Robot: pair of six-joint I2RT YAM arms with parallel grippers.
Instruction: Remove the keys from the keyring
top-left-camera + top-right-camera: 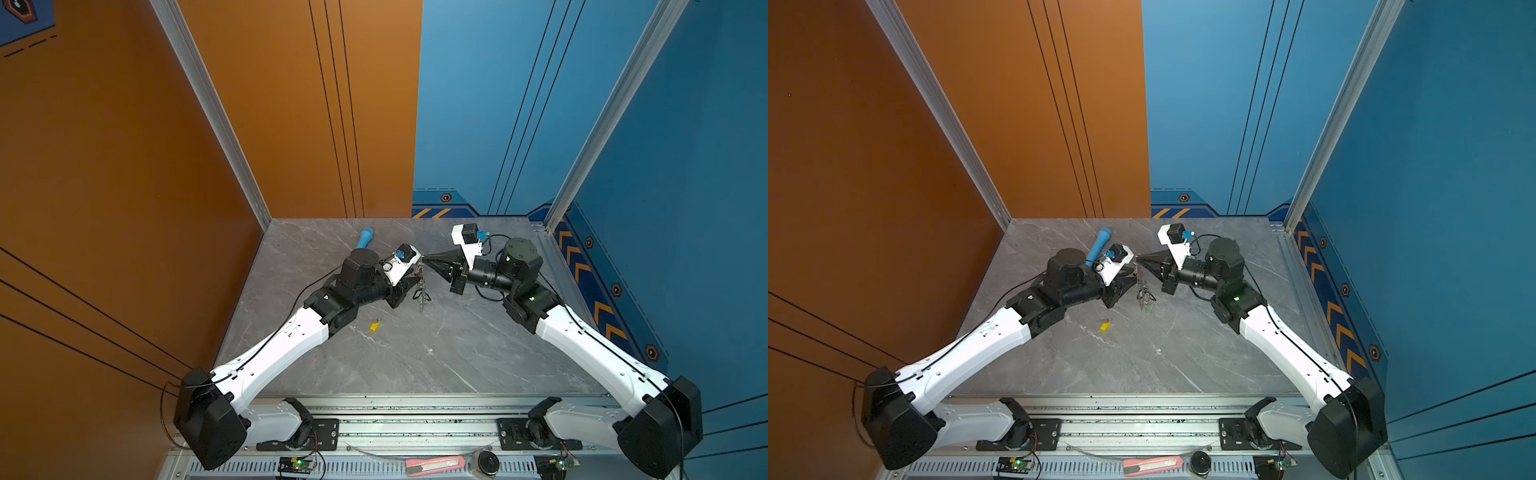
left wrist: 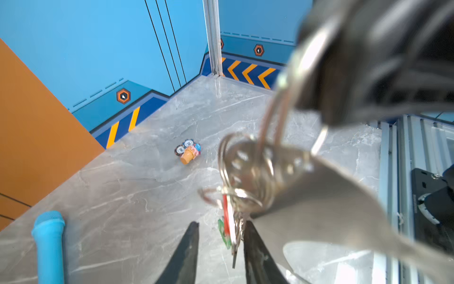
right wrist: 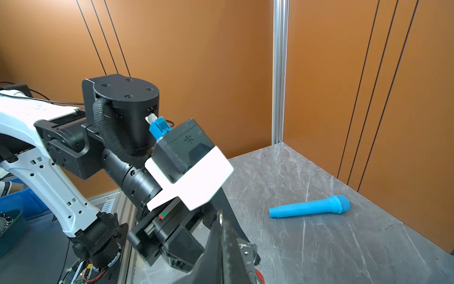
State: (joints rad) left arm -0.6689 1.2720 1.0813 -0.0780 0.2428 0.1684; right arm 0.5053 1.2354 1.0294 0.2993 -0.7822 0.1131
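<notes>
The grey marble table [image 1: 415,361] is the biggest thing here, and both arms reach in over it toward the middle at the back. A blue microphone [image 3: 309,206] lies on its side toward the back left of the table, well apart from everything else.

The right gripper [image 1: 426,259] is clamped tight on the top of the keyring [image 1: 422,271]. It holds the ring up off the table, so the bunch dangles straight down. The left gripper [image 2: 221,222] sits level with the hanging bunch. Its fingers [image 2: 186,246] are spread apart, with the keys [image 2: 233,228] hanging in the gap between them (whether either finger touches the metal I cannot tell).

Among those keys a red tag [image 2: 225,214] and a green tag [image 2: 223,233] show. One yellow-tagged key [image 1: 375,326] lies loose on the table, near the left arm [image 1: 286,345] and apart from the ring. A small orange and blue cluster [image 2: 188,152] sits by itself on the table.
</notes>
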